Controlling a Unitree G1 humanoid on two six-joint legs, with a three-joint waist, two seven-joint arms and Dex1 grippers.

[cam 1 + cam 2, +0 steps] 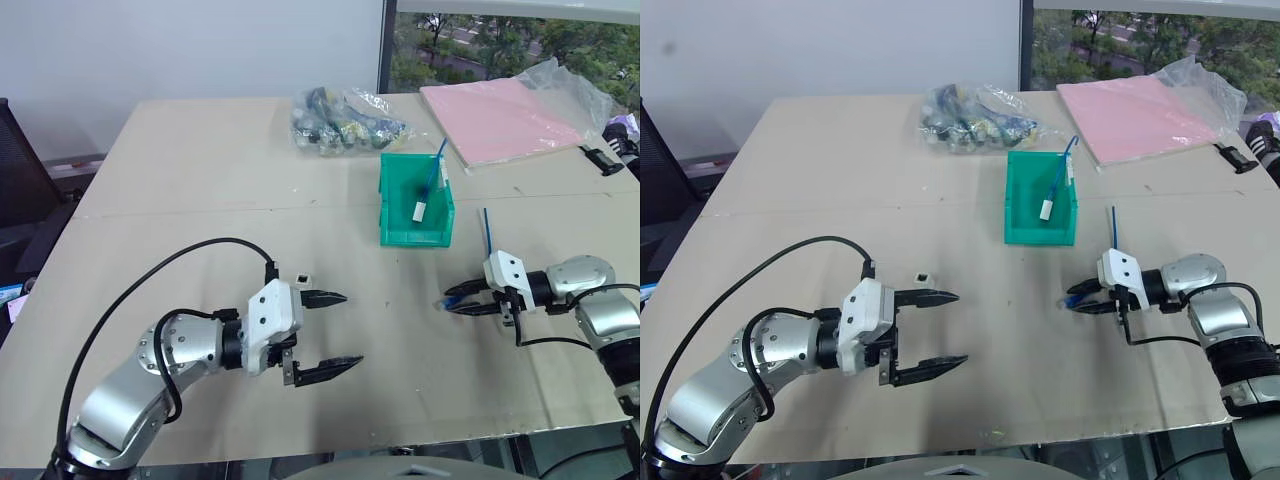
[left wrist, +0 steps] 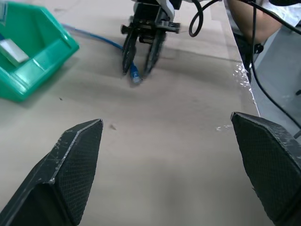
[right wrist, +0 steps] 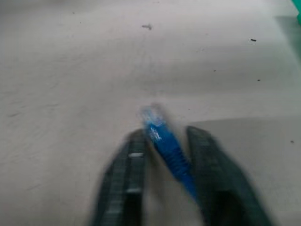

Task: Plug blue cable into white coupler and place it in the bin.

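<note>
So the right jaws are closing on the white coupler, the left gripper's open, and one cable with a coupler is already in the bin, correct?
Not the coupler. The right gripper is closing on the plug end of a blue cable, as the left wrist view shows. The left gripper is open, and a coupled cable is in the bin.
</note>
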